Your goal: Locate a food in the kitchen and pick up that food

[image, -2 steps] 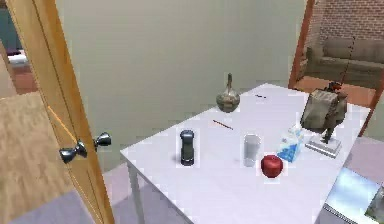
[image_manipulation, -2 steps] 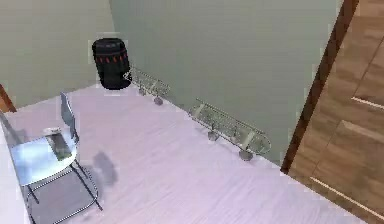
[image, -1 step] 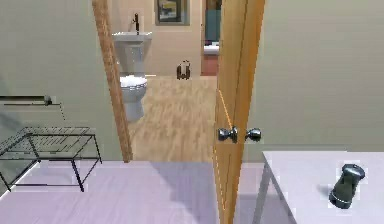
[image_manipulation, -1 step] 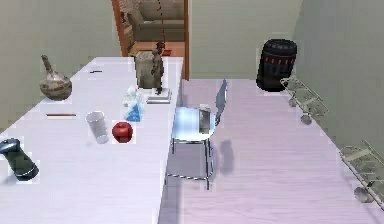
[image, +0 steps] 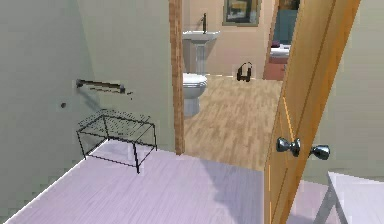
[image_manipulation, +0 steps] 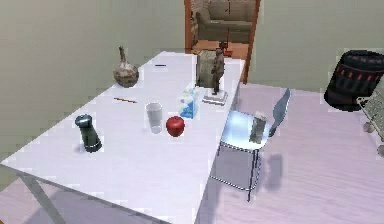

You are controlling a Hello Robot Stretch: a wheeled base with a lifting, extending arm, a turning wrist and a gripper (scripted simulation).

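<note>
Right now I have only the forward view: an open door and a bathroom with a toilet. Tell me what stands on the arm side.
Observer: A white table stands there, with a red apple near its middle.
Operator: Name what is closest to that apple.
Observer: A clear glass stands just left of it in the arm side view.
Operator: Report anything at the table's right edge.
Observer: A pale chair stands against that edge, its back turned away from the table.
</note>
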